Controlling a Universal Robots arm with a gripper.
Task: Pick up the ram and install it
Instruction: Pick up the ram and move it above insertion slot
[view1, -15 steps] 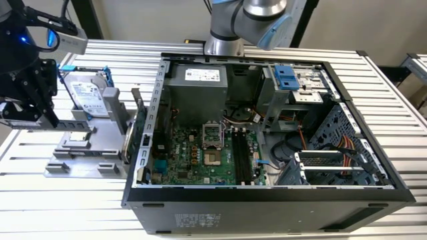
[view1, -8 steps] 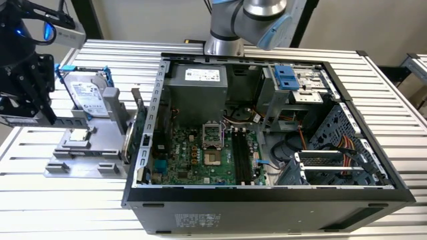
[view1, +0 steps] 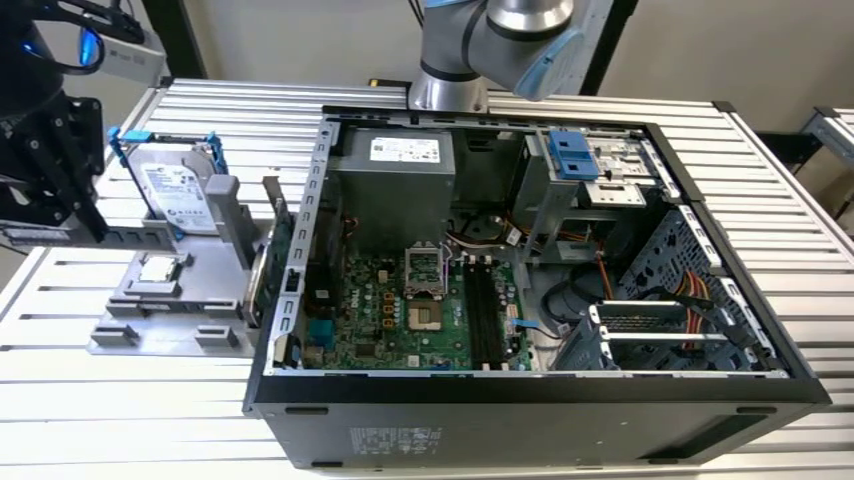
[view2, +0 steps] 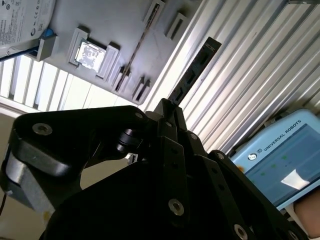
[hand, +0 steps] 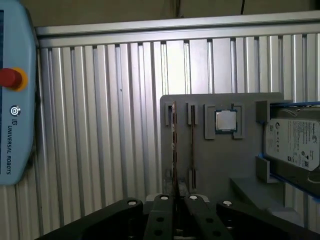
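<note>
While in midair, fingers (view2: 172, 150) tight on the ram (view2: 196, 67).

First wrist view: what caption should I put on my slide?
The fingers pinch the ram, grey tray and CPU chip behind it.

Ribbed aluminium surface (view1: 134, 420) carries an open dark computer case (view1: 534, 425), lid off. Inside it: green motherboard (view1: 387, 320), grey power supply (view1: 394, 180), blue drive caddy (view1: 571, 155), orange cables (view1: 694, 300). On the exterior view's left of the case, a grey fixture (view1: 174, 325) holds an upright hard drive (view1: 174, 190) and a square silver CPU chip (view1: 160, 268). Pale blue pendant (hand: 17, 100) with a red button lies on the surface.
</note>
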